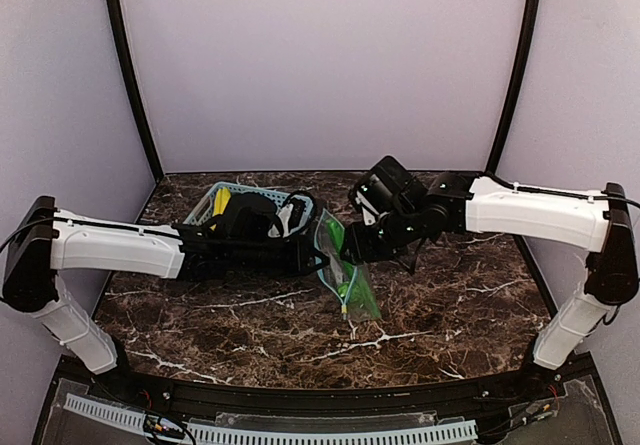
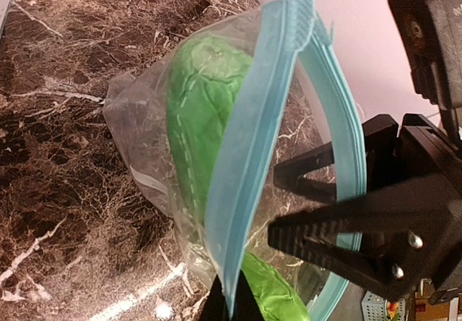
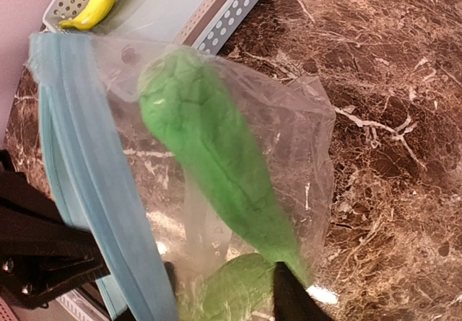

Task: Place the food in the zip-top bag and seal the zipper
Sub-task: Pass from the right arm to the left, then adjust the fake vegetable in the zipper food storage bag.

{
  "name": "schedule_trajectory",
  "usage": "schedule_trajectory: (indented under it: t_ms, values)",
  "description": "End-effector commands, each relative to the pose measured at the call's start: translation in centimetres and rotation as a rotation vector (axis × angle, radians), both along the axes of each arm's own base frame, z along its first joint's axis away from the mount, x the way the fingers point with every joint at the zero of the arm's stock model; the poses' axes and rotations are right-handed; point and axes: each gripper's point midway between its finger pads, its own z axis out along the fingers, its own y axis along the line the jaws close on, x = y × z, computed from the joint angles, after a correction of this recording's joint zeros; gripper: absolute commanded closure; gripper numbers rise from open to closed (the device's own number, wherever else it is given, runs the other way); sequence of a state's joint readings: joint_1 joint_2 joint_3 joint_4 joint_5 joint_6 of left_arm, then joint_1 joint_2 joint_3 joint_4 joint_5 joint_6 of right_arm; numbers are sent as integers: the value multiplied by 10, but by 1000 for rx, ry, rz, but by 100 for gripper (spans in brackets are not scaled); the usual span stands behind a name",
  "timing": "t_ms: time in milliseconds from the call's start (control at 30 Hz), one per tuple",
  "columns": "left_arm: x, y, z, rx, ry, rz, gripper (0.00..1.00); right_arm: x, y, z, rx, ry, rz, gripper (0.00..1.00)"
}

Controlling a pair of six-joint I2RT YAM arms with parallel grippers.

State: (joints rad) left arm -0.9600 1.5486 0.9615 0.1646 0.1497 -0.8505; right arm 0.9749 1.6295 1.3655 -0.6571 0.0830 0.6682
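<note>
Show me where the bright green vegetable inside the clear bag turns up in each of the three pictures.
Top view: the green vegetable sits just right of centre, low in the clear bag between the arms.
Left wrist: the vegetable is centre-left, behind the blue zipper strip.
Right wrist: the vegetable is central, slanting toward bottom right.
Shared landmark: the dark marble table.

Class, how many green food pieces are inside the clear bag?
2. One long piece runs slantwise through the bag's middle; the other piece lies beneath its lower end. More could hide behind the blue strip.
</note>
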Motion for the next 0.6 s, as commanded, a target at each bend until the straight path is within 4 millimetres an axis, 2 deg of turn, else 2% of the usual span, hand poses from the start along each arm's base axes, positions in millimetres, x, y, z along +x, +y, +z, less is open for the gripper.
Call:
schedule_trajectory:
  t_ms: [0, 100, 200, 367, 567]
  values:
    - [3, -6, 10, -32, 0, -9, 99, -17, 1, 24, 46, -55, 78, 42]
    - [4, -8, 13, -42, -2, -12, 99, -32, -1, 28, 53, -65, 128, 28]
    - [5, -10, 15, -45, -4, -15, 99, -48, -2, 28, 55, -60, 178, 21]
    - [5, -10, 16, -47, -5, -15, 99, -67, -10, 11, -38, -22, 202, 17]
    - [4, -9, 15, -43, -3, -18, 99, -74, -10, -9, -121, 15, 189, 17]
